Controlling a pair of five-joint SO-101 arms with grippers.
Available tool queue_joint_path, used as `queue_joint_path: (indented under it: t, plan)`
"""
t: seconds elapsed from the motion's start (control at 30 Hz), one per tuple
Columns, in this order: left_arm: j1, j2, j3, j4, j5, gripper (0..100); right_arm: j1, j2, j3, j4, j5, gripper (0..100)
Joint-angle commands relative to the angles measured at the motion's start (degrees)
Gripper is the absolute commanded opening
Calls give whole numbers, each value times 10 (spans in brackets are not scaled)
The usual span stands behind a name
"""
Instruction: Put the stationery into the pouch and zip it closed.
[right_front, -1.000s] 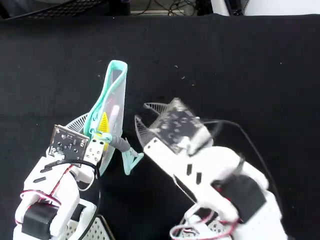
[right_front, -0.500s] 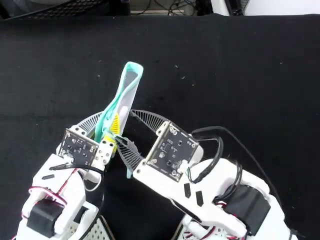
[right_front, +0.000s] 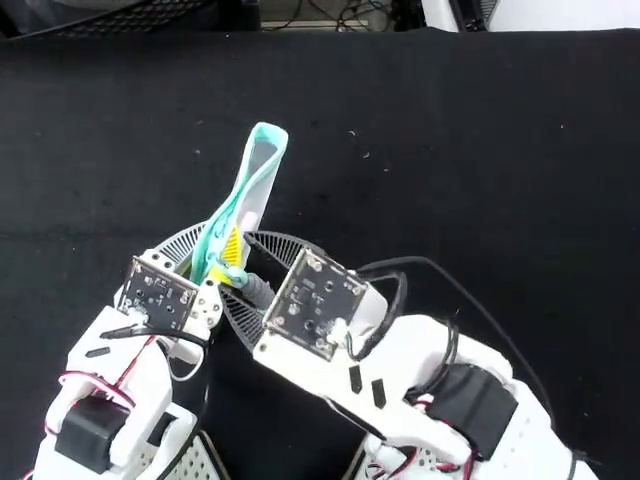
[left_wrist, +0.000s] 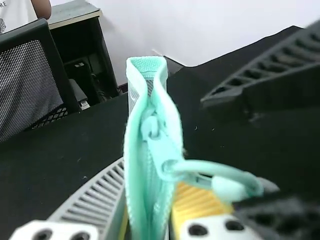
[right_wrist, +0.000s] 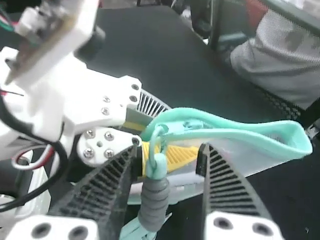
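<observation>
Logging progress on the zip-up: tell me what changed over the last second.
The right gripper swung in toward the pouch and now sits open astride its zip pull. The pouch's far end tipped rightward. The left gripper stayed clamped on the pouch.

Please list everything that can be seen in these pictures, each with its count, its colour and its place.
pouch: one, mint green, held in the left pincer
zip pull: one, mint green loop with a grey sleeve, hanging from the pouch between the right pincer's fingers
yellow ribbed piece: one, yellow, against the pouch at the left pincer; I cannot tell what it is
table: one, black
chair: one, black mesh, behind the table
left arm, right arm: two, white, at the table's near edge
left pincer: one, shut on the pouch
right pincer: one, black fingers, open around the grey sleeve
</observation>
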Motion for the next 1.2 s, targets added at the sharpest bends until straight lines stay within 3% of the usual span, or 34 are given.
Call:
queue_joint_path:
  t: [0.0, 0.13, 0.47, 0.8, 1.17]
  plan:
    - [7, 7, 1, -5, -1, 55, -1, 6, 1, -30, 0, 138]
    - [7, 7, 1, -4, -1, 55, 55, 5, 0, -56, 1, 12]
    - [6, 4, 1, -4, -1, 55, 78, 3, 4, -50, 60, 12]
    - [6, 6, 1, -4, -1, 55, 75, 6, 4, -23, 56, 83]
    - [1, 4, 1, -3, -1, 54, 29, 89, -20, -21, 55, 78]
